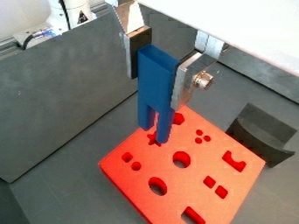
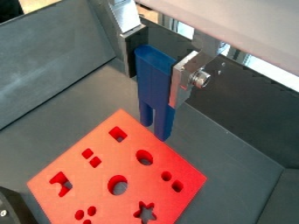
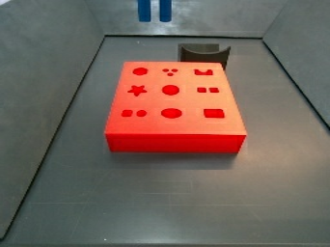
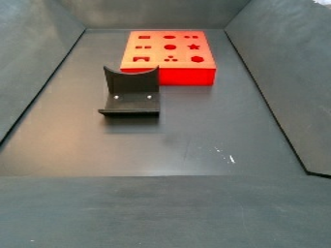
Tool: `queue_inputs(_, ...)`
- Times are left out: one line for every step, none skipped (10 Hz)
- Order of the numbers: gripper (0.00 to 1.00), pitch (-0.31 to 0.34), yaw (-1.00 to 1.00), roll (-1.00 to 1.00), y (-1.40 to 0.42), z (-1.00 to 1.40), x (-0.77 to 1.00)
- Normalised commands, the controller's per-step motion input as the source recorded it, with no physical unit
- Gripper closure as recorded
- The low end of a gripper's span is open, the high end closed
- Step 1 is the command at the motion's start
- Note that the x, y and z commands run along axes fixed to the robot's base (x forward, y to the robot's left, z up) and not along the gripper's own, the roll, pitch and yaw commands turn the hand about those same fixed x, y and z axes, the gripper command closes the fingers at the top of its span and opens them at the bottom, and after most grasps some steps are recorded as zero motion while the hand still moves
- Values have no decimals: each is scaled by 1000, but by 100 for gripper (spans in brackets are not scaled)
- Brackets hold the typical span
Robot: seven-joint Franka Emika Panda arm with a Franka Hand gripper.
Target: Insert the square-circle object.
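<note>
My gripper (image 1: 162,66) is shut on the square-circle object (image 1: 155,87), a small blue peg piece with a blocky top and two parallel legs pointing down. Both wrist views show it clamped between the silver fingers (image 2: 184,74), and the gripper (image 2: 158,66) holds it well above the floor. The red block (image 1: 187,185) with several shaped holes lies below, with the legs hanging over its far edge in a wrist view. In a side view only the blue legs (image 3: 152,10) show at the top edge, behind the red block (image 3: 187,101). The gripper itself is out of both side views.
The fixture (image 4: 130,92), a dark bracket on a base plate, stands on the floor apart from the red block (image 4: 168,73); it also shows in a side view (image 3: 203,50) and a wrist view (image 1: 263,131). Grey sloping walls enclose the floor.
</note>
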Motion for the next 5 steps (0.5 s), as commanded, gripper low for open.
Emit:
queue_inputs(100, -29, -17, 60, 0, -466, 0)
queue_inputs(100, -96, 0, 206, 0, -860, -103)
queue_inputs(100, -60, 0, 237, 0, -886, -100)
queue_inputs(100, -86, 0, 161, -31, -960, -126)
queue_inputs(100, -99, 0, 119, -74, -966, -86)
